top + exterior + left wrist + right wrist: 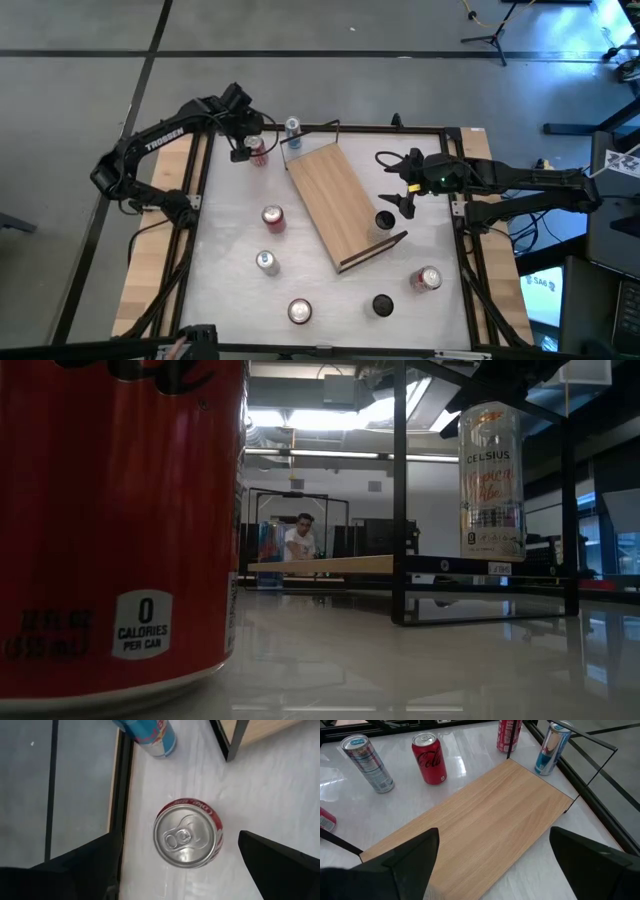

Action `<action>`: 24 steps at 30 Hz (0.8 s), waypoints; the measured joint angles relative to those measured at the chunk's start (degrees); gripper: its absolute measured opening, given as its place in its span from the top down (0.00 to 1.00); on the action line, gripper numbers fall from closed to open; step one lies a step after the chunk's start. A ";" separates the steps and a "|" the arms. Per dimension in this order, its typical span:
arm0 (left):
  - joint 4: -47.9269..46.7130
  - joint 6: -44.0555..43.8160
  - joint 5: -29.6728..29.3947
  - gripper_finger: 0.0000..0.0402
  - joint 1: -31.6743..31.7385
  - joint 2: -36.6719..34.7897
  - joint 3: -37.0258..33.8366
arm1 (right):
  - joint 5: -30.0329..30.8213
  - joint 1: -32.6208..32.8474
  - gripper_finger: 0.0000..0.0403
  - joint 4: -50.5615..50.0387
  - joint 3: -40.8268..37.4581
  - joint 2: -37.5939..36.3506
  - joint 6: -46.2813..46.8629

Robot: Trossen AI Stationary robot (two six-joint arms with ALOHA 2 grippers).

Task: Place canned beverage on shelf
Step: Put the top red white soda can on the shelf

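Red can (120,520) up close, slim can (491,480) on the shelf (320,565).

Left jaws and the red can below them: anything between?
Nothing. In the left wrist view the left gripper stands open directly over the red can, with nothing intervening.

I see the shelf (338,207) lying diagonally across the middle of the high view. At its upper-left end stand two cans (259,152) (292,127). Left of it sit two more (273,217) (267,262), one at lower centre (299,311), and another at lower right (428,279).
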 joint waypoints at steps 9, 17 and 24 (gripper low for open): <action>-0.27 0.00 -0.08 0.03 1.32 5.57 0.00 | 0.00 -0.02 0.07 0.00 0.00 0.00 0.00; -0.02 0.90 -0.02 0.03 1.27 9.47 0.00 | 0.00 -0.02 0.07 0.00 0.00 0.00 0.02; 0.00 0.85 -0.02 0.03 1.27 9.81 0.00 | 0.00 -0.01 0.07 0.00 -0.01 0.00 0.02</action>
